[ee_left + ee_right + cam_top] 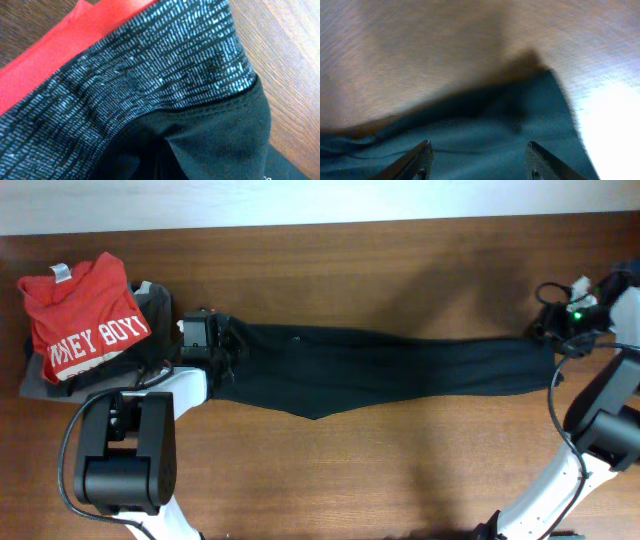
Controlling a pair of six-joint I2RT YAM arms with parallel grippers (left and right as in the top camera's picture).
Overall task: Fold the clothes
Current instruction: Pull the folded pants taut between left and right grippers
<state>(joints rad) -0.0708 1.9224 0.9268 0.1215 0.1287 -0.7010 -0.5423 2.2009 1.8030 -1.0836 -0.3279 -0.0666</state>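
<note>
The clothes, long black trousers (380,370), lie stretched out left to right across the wooden table (350,470). My left gripper (222,352) is at their waist end, shut on the bunched waistband. The left wrist view is filled by the grey-speckled band (150,75), the red inner waistband (60,45) and black cloth (215,135); its closed fingertips show at the bottom centre. My right gripper (548,330) hovers at the leg end. In the right wrist view it (477,145) stands open, both fingers (422,155) spread over the black fabric (485,125), holding nothing.
A red T-shirt with white lettering (85,315) lies on a grey folded garment (152,300) at the far left, just behind my left arm. The left arm's base (125,450) and right arm's base (459,538) stand near the front corners.
</note>
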